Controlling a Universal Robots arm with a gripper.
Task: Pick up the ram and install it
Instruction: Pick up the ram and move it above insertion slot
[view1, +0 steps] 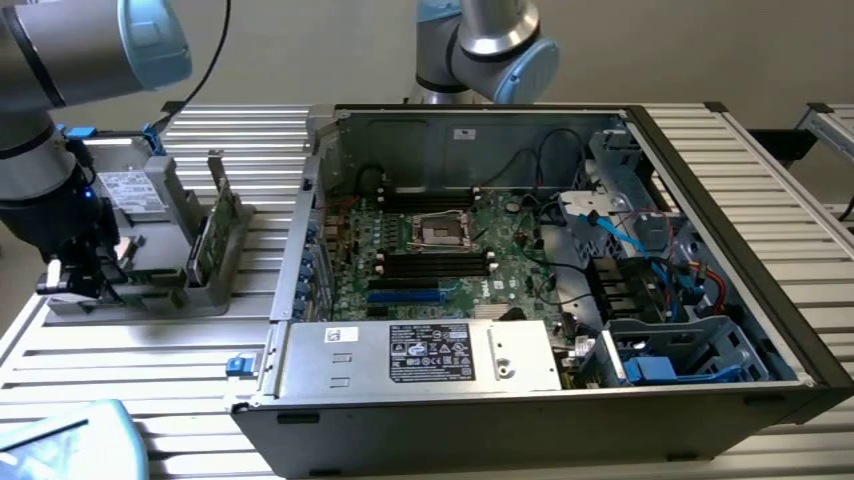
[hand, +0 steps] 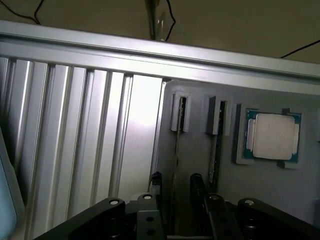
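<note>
One ram (hand: 176, 150) stands edge-up, lengthwise within the open gripper (hand: 176, 182).

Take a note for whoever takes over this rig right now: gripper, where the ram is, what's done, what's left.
Gripper: open, holding nothing, a finger on each side of the ram; contact cannot be told.
Ram: standing on edge in the grey holder, on the exterior view's left of the computer case; a second stick beside it.
Done: gripper lined up on the ram.
Left: ram not gripped or lifted; black motherboard slots look empty.
</note>
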